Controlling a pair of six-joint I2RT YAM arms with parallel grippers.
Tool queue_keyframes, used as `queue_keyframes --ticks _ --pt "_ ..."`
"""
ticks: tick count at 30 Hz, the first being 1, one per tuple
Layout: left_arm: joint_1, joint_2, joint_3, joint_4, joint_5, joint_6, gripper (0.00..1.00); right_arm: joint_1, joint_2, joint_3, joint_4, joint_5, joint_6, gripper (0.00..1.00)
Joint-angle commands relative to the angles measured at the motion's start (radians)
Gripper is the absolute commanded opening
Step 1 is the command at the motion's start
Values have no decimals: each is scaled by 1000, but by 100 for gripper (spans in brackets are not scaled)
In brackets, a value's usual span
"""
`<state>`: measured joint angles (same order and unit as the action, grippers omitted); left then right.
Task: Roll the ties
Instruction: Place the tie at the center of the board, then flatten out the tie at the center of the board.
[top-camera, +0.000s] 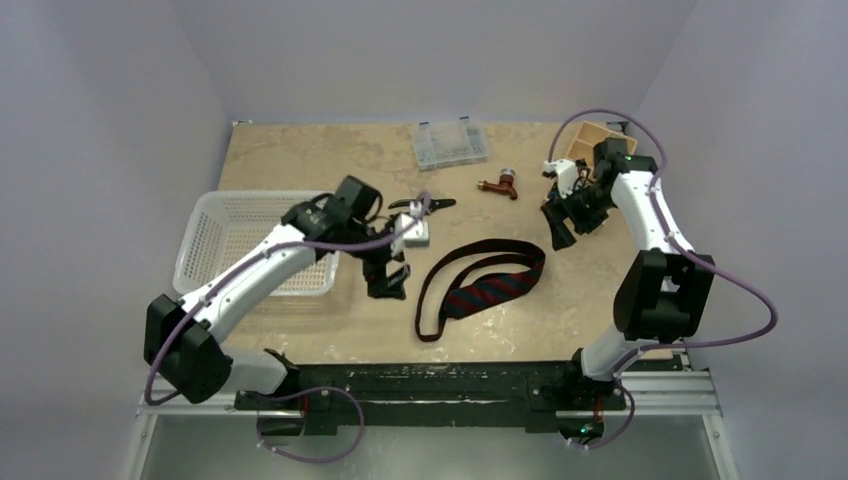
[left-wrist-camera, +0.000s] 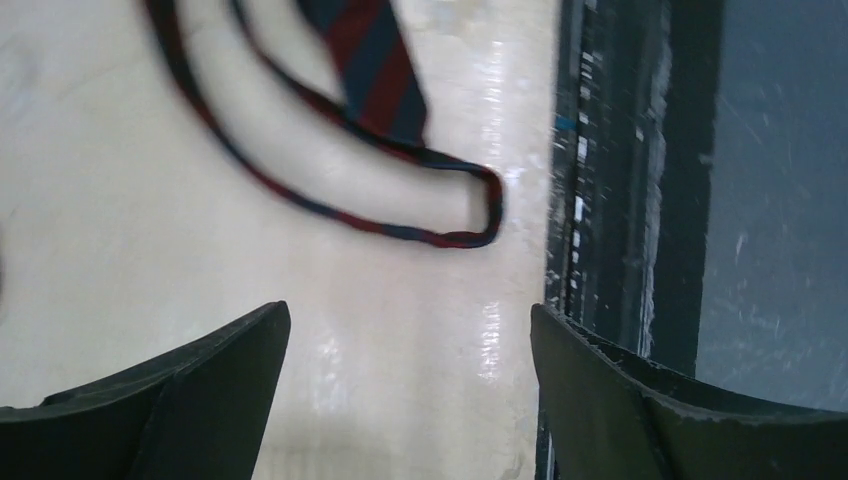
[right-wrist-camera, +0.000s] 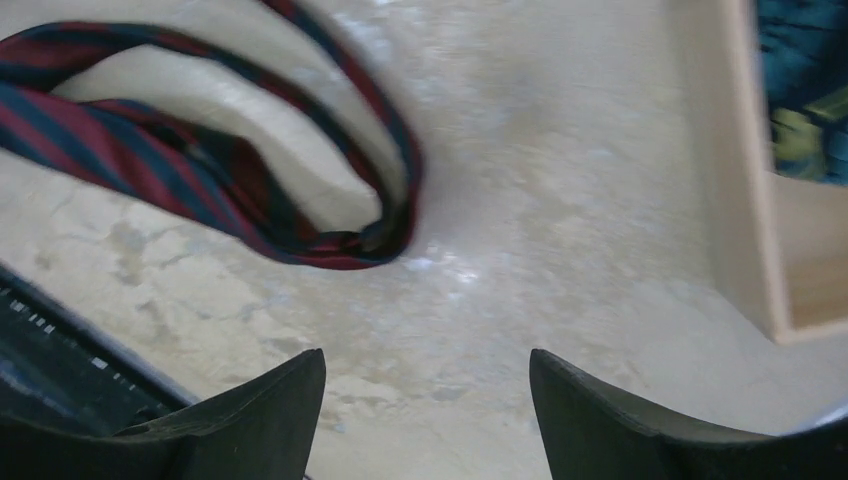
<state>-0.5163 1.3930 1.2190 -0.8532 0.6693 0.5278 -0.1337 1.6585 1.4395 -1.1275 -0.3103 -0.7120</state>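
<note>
Navy cloth with dark red stripes: the tie (top-camera: 480, 285), not rolled. Lies as a loose flat loop about the middle of the beige desk (top-camera: 300, 160), wide end folded inward (narrow band curving around it). Left claw (top-camera: 388, 285) just beside the loop's left side, fingers spread wide, gripping nothing. Right claw (top-camera: 558, 235) near the loop's far right bend, also spread and empty. At the left a white basket (top-camera: 215, 235); behind the tie black-handled pliers (top-camera: 425, 203); farther back a clear box (top-camera: 450, 145) and a wooden box (top-camera: 590, 140).
</note>
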Motion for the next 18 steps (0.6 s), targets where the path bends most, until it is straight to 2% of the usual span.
queue_keyframes --ticks 1,3,7,10,15,16,17,18 --pt "-229 -53 -149 93 -33 237 85 113 -68 -112 -6 -59 -7 73" --pt "-312 -33 -202 137 -99 272 78 125 -56 -136 7 -80 12 70" --pt "-412 24 -252 255 -196 267 75 126 -32 -122 8 -113 45 68" --pt "-464 94 -245 308 -248 248 74 126 -27 -120 17 -115 61 68" --pt "-532 262 -192 299 -384 208 65 126 -17 -113 27 -129 90 67" --pt "-533 292 -174 280 -405 188 60 126 -19 -109 29 -138 95 67" --pt "-531 315 -152 252 -424 167 49 126 -22 -107 29 -140 98 67" --pt "-527 326 -130 218 -439 145 32 125 -24 -104 29 -136 101 67"
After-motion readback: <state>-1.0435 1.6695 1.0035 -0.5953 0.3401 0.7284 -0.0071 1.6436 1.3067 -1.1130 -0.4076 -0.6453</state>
